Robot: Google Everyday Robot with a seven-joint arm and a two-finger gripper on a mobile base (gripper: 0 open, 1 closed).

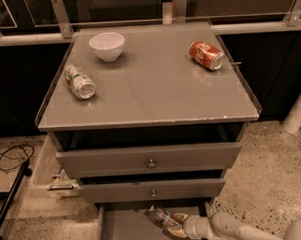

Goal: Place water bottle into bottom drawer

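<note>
The water bottle (162, 217), clear and ribbed, lies tilted over the pulled-out bottom drawer (126, 231), just under the front of the middle drawer. My gripper (174, 225) reaches in from the lower right on a white arm and is shut on the water bottle's lower end. The bottle sits low over the drawer's grey floor; I cannot tell whether it touches it.
On the cabinet top lie a white bowl (107, 46), a green-and-white can (80, 82) on its side and an orange-red soda can (206, 55). Two upper drawers with round knobs (151, 164) stick out slightly. A black cable (9, 158) lies on the floor at left.
</note>
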